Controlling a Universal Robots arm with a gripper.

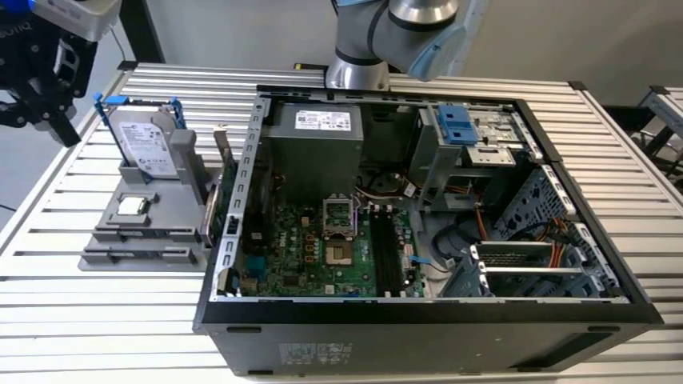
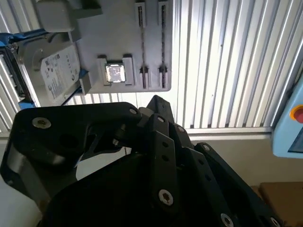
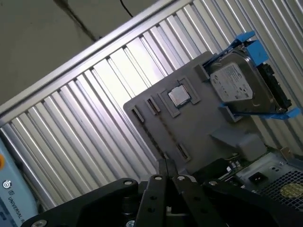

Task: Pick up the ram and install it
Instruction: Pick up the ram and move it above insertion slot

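A white printed label sits on the hard drive (image 1: 149, 150), seen in both wrist views too (image 2: 57, 75) (image 3: 239, 85); its print is too small to read. Further stickers sit on the power supply (image 1: 320, 120) and the case's front panel (image 1: 315, 352), and dark lettering runs along a pale blue pendant (image 3: 12, 201).

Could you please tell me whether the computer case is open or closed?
Open: the computer case has no side panel, and its motherboard lies exposed.
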